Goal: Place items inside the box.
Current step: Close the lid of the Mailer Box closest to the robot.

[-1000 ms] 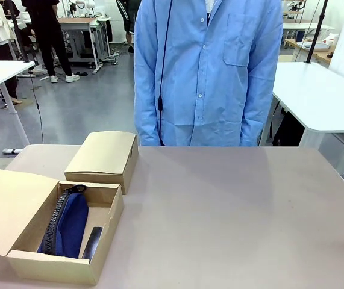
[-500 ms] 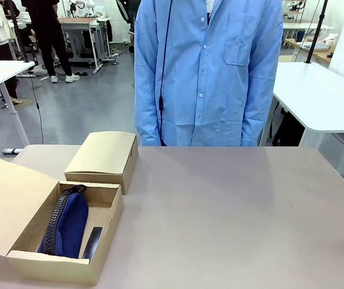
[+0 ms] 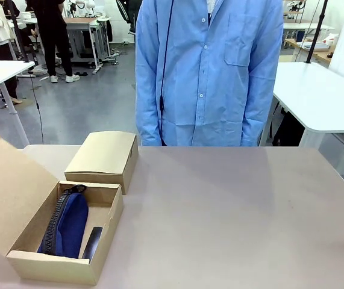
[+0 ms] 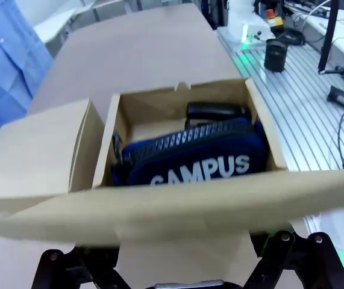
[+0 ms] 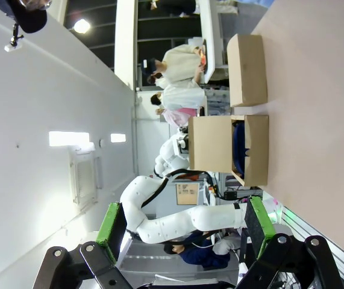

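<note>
An open cardboard box (image 3: 57,268) sits at the table's near left. Inside lie a navy zip pouch (image 3: 69,223) and a black stapler (image 3: 93,241). The left wrist view looks into the box (image 4: 262,129) from over its lid: the pouch (image 4: 202,162) reads "CAMPUS", with the stapler (image 4: 217,110) behind it. The lid flap (image 4: 159,211) lies across my left gripper (image 4: 181,265), whose jaws are spread wide; its fingertips are hidden behind the flap. My right gripper (image 5: 182,217) hangs open and holds nothing, far from the box (image 5: 229,150).
A closed cardboard box (image 3: 102,153) stands just behind the open one. A person in a blue shirt (image 3: 208,72) stands at the table's far edge, arms down. The table (image 3: 232,211) is bare from the middle to the right.
The open box's lid flap has swung upward from lying out flat at the left to a steep tilt. My left gripper has moved up too; nothing else has moved.
</note>
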`<state>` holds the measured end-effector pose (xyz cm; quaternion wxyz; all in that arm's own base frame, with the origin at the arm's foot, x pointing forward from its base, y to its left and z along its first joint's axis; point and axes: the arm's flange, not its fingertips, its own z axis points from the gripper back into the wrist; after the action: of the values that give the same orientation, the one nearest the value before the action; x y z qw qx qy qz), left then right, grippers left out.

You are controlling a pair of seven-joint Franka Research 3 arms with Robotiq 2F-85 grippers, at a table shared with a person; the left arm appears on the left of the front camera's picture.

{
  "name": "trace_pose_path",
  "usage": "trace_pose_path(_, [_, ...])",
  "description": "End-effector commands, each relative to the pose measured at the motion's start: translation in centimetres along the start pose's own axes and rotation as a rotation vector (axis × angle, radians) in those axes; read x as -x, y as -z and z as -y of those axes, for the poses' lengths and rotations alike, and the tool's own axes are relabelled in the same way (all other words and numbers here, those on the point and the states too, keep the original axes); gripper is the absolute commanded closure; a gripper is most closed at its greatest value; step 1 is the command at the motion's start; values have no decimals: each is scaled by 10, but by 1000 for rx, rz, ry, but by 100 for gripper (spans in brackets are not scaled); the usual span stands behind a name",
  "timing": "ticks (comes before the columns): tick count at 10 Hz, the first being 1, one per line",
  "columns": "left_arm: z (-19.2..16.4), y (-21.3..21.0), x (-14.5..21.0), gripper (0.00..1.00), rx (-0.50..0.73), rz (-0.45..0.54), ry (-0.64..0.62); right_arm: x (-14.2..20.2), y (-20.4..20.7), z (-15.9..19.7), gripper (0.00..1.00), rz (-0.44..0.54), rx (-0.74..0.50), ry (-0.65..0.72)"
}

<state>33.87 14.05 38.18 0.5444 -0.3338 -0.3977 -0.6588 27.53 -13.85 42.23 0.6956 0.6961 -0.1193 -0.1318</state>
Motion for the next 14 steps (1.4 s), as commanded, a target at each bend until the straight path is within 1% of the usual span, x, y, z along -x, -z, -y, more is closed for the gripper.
trace_pose_path(1, [4,20,-21,0,-19,27,-2,0,0,-5,0,2,-17,18])
trace_pose_path(2, [3,34,-32,0,-34,43,-15,0,0,-5,0,2,-17,18])
trace_pose_path(3, [0,50,-42,0,-90,87,-31,0,0,-5,0,2,-17,18])
trace_pose_path(4, [-3,67,-51,0,-110,144,-32,0,0,-5,0,2,-17,18])
trace_pose_path(5, [-6,87,-57,0,-156,181,-51,0,0,-5,0,2,-17,18])
trace_pose_path(6, [-9,112,-58,0,-178,183,-62,0,0,-5,0,2,-17,18])
trace_pose_path(7, [-11,134,-54,0,-159,169,-69,0,0,-5,0,2,-17,18])
trace_pose_path(9, [-2,170,-45,0,-85,128,-121,0,0,-5,0,2,-17,18])
trace_pose_path(10, [3,173,-46,0,-29,145,-133,0,0,-5,0,2,-17,18])
trace_pose_path(11, [1,159,-52,0,79,214,-183,0,0,-5,0,2,-17,18])
trace_pose_path(12, [-41,158,-39,0,-58,138,-115,0,0,-5,0,2,-17,18])
trace_pose_path(13, [-35,167,-38,0,7,165,-138,0,0,-5,0,2,-17,18])
trace_pose_path(14, [-30,173,-36,0,-14,114,-60,0,0,-5,0,2,-17,18])
